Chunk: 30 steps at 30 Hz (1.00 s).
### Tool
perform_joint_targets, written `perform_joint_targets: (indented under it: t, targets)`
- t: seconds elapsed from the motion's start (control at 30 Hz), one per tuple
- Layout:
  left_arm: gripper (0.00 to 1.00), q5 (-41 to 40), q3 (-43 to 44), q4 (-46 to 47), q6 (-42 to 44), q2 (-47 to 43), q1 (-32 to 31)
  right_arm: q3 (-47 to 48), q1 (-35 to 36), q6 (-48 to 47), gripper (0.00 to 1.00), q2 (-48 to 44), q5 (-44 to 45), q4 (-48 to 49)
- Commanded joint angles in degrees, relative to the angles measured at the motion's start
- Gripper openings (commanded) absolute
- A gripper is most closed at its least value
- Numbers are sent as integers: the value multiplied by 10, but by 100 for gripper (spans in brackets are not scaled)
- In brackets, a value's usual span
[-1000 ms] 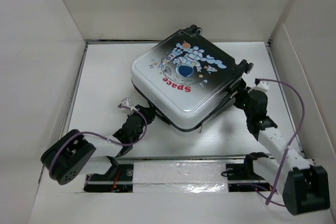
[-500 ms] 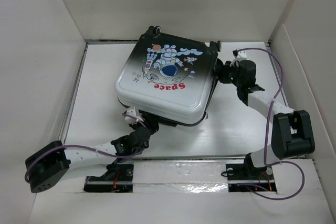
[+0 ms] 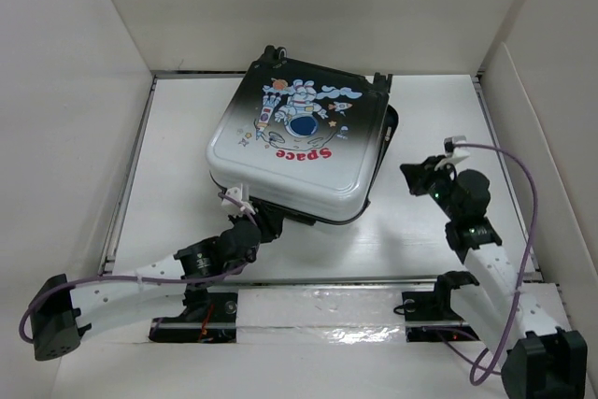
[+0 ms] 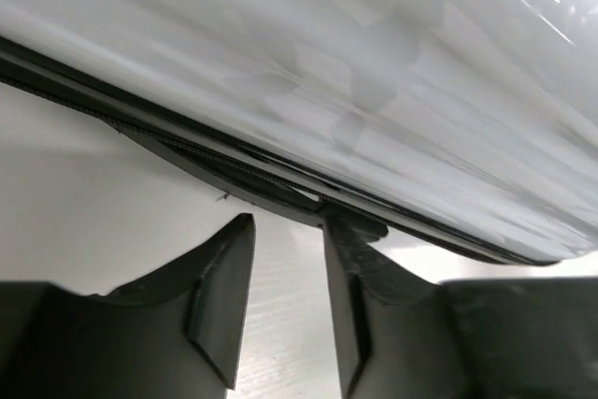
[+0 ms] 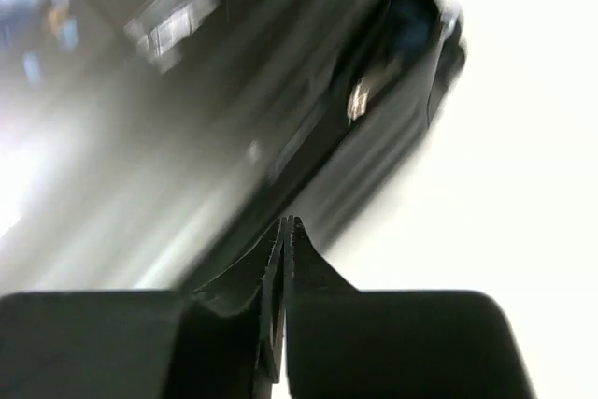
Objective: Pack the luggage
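My left hand (image 3: 259, 223) is raised above the tabletop (image 3: 173, 161), at the near corner of the luggage (image 3: 299, 142). In my left wrist view the hand (image 4: 288, 226) is partly open. The gap is narrow, with nothing between the fingers (image 4: 220, 296) but bare tabletop (image 4: 93, 193). The luggage (image 4: 374, 63) fills everything just ahead of the fingertips, white shell above and a dark seam (image 4: 224, 179) along its lower edge. One fingertip looks to be touching that dark edge, and the other stops just short of it.

My right hand (image 3: 418, 175) is off the luggage, which lies ahead of it and to its left with open tabletop between them. In the right wrist view the hand (image 5: 286, 231) is pressed fully closed and grips nothing. The luggage (image 5: 187, 137) is a blur ahead and to the left, with white tabletop (image 5: 523, 137) to the right.

From above, the luggage lies flat, lid up, with the astronaut print and the red "Space" word showing. Its dark base pokes out past the lid on the side toward my right hand.
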Motion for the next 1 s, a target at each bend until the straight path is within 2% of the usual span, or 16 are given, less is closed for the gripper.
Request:
perform_joint_targets:
  t: [0.0,0.2,0.3,0.33,0.43,0.57,0.7,0.9,0.97]
  targets:
    - [31,32,11,-16,16,-12,0,-81,25,16,0,-53,-39,-21]
    - [31,2,62,34,64,43,5,-154,116,29,1,-194,-23,-73]
    - [31,-2,85,73,103,66,32,-167,155,25,29,-224,30,-92]
    - [31,3,89,84,111,70,42,-169,162,25,33,-223,36,-79]
    - [31,11,103,115,134,76,65,-165,178,4,40,-193,50,-35]
    - [31,16,114,129,154,68,73,-135,192,-39,42,-114,74,29]
    - [30,38,111,103,147,62,73,-101,197,-63,42,-19,36,57]
    - [14,80,91,56,127,42,66,-97,209,-81,43,27,52,135]
    - [13,80,82,44,118,40,59,-94,209,-88,43,39,48,143]
